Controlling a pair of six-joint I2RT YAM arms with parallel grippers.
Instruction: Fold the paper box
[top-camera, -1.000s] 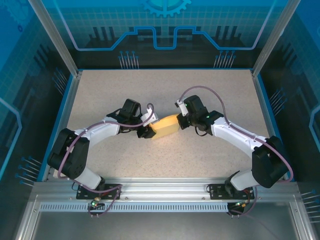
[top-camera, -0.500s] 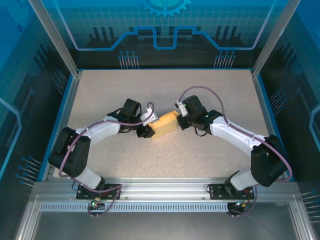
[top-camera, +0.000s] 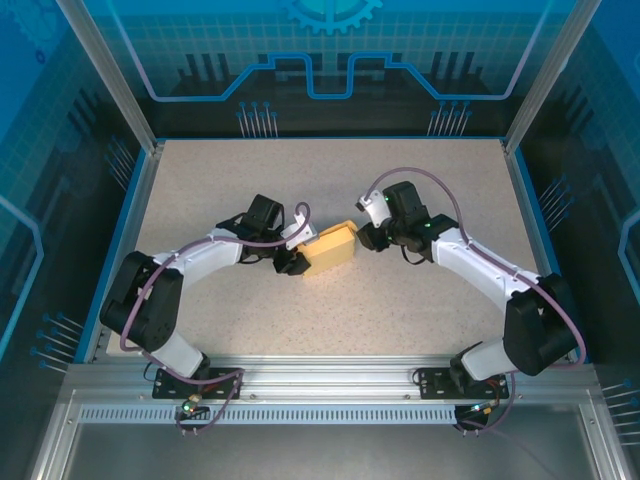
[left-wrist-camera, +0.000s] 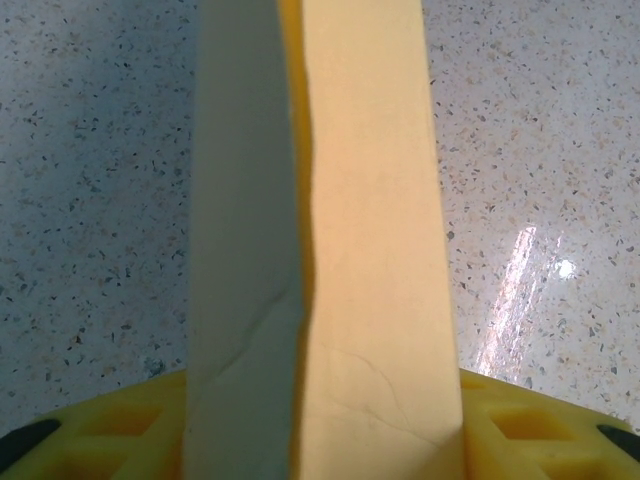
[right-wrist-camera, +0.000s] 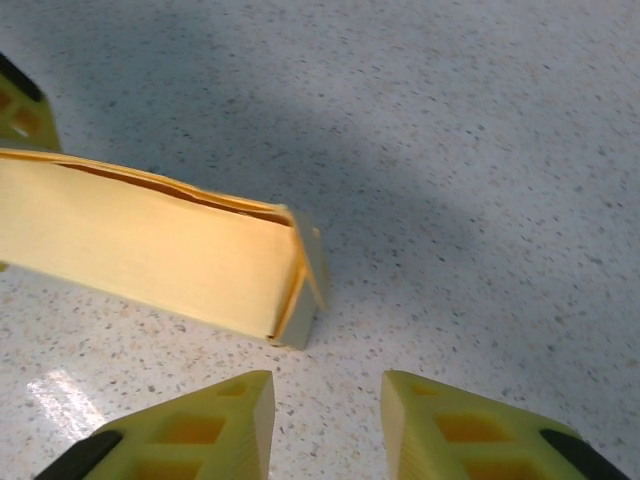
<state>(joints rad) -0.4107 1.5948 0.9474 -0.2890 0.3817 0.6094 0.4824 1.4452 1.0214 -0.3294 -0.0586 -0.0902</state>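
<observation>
A: Pale yellow card: where do you see the paper box (top-camera: 333, 246)?
B: You see it near the middle of the desk (top-camera: 400, 170), its left end clamped in the left gripper (top-camera: 298, 246).
A: And the right gripper (right-wrist-camera: 325, 412)?
B: You find its jaws narrowly parted, holding nothing, just off the box's right end, apart from it.

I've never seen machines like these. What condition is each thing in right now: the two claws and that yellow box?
paper box: folded into a box shape, lying on the table; the end flap facing the right gripper looks slightly ajar.
left gripper: shut on one end of the paper box.
right gripper: open, holding nothing, just clear of the paper box.
</observation>
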